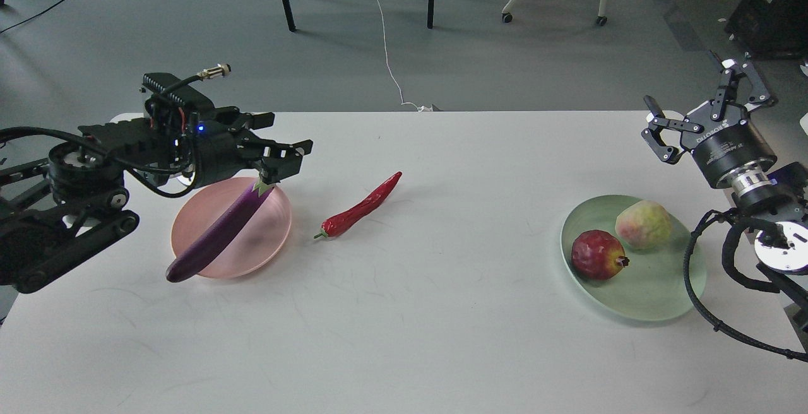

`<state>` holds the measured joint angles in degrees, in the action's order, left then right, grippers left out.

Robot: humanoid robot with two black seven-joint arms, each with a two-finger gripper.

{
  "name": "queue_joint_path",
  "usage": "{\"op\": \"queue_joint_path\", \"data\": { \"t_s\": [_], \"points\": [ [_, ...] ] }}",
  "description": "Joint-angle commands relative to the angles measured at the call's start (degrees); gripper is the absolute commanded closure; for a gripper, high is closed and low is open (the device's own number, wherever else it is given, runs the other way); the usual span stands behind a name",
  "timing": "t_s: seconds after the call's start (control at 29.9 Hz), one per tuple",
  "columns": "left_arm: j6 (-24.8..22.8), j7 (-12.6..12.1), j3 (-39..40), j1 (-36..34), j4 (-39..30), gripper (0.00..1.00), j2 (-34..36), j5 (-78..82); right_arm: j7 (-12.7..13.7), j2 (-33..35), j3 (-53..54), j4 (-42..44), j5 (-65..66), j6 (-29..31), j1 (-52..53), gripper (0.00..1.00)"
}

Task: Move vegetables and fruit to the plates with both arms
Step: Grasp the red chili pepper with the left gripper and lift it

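Note:
The purple eggplant (221, 232) lies across the pale pink plate (268, 237), its blunt end hanging over the plate's front-left rim. My left gripper (285, 149) is open and empty, above the plate's far edge, just over the eggplant's stem end. The red chili pepper (360, 207) lies on the white table to the right of the pink plate. The mint green plate (656, 288) at the right holds the dark red pomegranate (598, 255) and the pale yellow-green fruit (643, 225). My right gripper (704, 111) is open and empty, raised behind the green plate.
The white table (416, 319) runs from its far edge, just behind my grippers, to the bottom of the view. My right arm's black cable (694, 288) loops over the green plate's right rim. Chair and table legs stand on the grey floor beyond.

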<state>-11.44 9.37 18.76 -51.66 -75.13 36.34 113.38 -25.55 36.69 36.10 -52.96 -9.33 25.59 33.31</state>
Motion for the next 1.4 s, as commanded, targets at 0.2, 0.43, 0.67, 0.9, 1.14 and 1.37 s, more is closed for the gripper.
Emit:
{"op": "queue_joint_path", "data": {
  "t_s": [0.2,0.43,0.67,0.9,1.14,1.37],
  "points": [
    [0.54,0.12,-11.11,-0.54,12.01,0.57,-13.13,8.7,-0.03,-0.48,0.03,0.14,0.01,-0.01,0.0,0.01],
    [0.54,0.03,-12.6,0.42,15.63,0.57,-14.54,8.97,-0.03,-0.48,0.03,0.92,0.01,-0.01,0.09,0.01],
    [1.33,-0.32,-12.78,2.09,18.7,0.57,-16.04,8.79,-0.03,-0.74,0.03,2.42,0.01,-0.01,0.18,0.01],
    [3.52,-0.23,-12.61,3.84,19.23,0.72,-15.43,8.26,-0.03,-0.83,0.03,2.33,0.01,-0.01,0.62,0.01],
    [5.9,-0.23,-9.45,3.59,14.41,0.85,-12.71,5.38,-0.03,-0.75,0.03,2.42,0.01,-0.1,0.79,0.01],
    [5.46,0.29,-6.54,0.42,2.45,0.85,2.57,-4.12,0.06,-0.48,0.2,3.3,0.01,-0.54,1.06,0.01]
  ]
}}
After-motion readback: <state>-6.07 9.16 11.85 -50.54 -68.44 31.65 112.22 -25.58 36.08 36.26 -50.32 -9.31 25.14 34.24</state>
